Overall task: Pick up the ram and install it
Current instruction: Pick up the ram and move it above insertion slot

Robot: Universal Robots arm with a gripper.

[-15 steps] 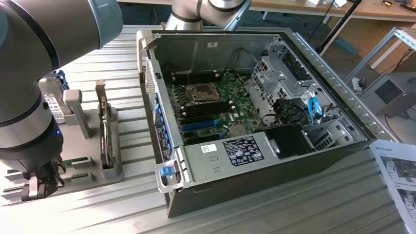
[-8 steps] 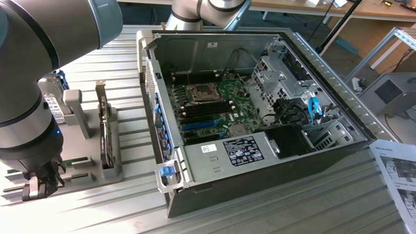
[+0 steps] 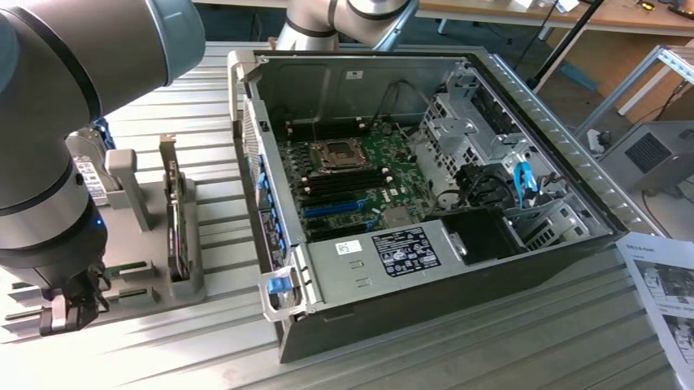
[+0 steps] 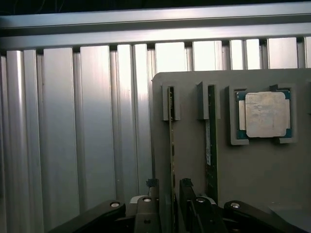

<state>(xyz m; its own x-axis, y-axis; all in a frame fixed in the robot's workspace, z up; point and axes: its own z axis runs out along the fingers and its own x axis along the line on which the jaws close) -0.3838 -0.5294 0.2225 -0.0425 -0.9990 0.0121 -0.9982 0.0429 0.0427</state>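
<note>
- Computer case (image 3: 358, 81) lies open on its side, so the motherboard (image 3: 363, 175) faces up and its slots can be reached from above.
- Grey holder (image 4: 189, 126) sits on the slatted table (image 4: 97, 121), beside the case. It holds two sticks and a processor (image 4: 265, 114).
- Ram (image 4: 171, 141) stands on edge in its holder slot, so both flat faces are free to grip. Not yet lifted.
- Twin stick (image 4: 210, 145) stands in the neighbouring slot.
- Gripper (image 4: 168, 183) has its jaws apart, straddling the ram's middle, apparently not clamped on it.
</note>
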